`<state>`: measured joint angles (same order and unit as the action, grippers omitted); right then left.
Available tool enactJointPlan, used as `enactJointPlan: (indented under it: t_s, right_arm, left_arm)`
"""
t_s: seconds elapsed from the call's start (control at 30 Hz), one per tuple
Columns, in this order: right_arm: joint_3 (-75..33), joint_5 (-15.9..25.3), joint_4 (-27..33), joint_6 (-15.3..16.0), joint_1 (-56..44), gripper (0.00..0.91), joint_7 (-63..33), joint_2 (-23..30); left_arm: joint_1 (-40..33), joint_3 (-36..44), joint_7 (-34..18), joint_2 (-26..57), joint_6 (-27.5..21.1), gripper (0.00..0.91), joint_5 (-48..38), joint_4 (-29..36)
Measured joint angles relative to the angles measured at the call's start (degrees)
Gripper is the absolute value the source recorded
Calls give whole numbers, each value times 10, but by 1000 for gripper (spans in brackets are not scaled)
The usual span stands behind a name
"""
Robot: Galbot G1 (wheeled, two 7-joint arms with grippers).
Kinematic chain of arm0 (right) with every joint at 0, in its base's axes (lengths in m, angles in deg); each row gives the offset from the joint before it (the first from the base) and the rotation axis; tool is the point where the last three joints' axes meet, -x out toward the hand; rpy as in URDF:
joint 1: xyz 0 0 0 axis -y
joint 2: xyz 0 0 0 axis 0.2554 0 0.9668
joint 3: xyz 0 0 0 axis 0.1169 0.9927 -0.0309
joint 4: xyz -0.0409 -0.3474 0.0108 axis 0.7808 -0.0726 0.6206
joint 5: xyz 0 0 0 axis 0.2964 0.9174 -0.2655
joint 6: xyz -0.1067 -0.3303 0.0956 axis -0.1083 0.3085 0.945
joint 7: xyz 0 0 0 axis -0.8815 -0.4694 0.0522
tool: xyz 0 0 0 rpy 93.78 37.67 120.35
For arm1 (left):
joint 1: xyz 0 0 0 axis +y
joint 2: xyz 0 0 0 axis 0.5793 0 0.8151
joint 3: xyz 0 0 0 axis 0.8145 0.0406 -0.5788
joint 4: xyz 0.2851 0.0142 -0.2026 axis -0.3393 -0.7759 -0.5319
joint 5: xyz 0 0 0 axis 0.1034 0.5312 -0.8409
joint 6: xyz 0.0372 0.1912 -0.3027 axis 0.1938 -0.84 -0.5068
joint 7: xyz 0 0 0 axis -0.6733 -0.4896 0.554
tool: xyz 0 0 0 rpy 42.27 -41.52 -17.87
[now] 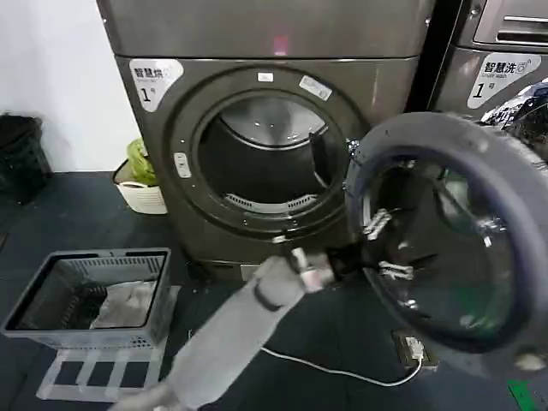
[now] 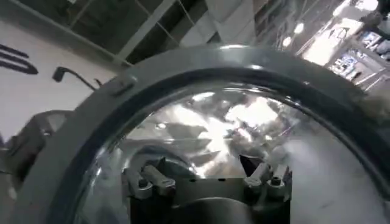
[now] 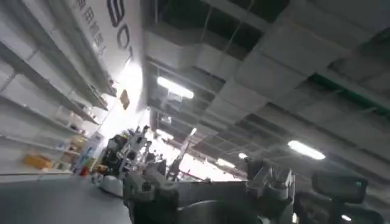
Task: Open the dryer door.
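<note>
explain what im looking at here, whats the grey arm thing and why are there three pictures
It's a two-armed robot opening a laundry dryer. The head view comes from a camera on its head: the big dark grey front-loading dryer has its round glass-windowed door swung wide open to the right. The robot's grey left arm reaches out, its left hand at the door's inner edge. On the floor sit a grey plastic laundry basket and a white tub. The left wrist view looks past that hand into the door glass. The right wrist view shows the right hand pointing toward the ceiling, idle.
</note>
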<state>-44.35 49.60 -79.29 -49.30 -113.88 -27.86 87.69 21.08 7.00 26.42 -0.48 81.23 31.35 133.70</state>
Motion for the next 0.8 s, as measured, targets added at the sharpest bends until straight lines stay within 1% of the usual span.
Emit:
enactJointPlan:
  t_s: [0.13,0.3,0.43,0.63,0.8]
  right_arm:
    - [-3,-3,-9,-3,1,907,1,7]
    - [-6,-10,-18,2,5,907,-1,7]
    - [-8,-15,-17,2,4,907,-2,7]
    - [-5,-16,-14,-4,6,907,-2,7]
    - [-1,-17,-10,-7,7,907,0,2]
  left_arm:
    - [-25,4,-16,-41,-15,907,20,-46]
    - [-48,7,-38,-40,-52,907,32,-91]
    - [-53,6,-54,-40,-81,907,41,-120]
    - [-55,5,-56,-40,-82,907,39,-146]
    - [-48,5,-53,-40,-85,907,39,-137]
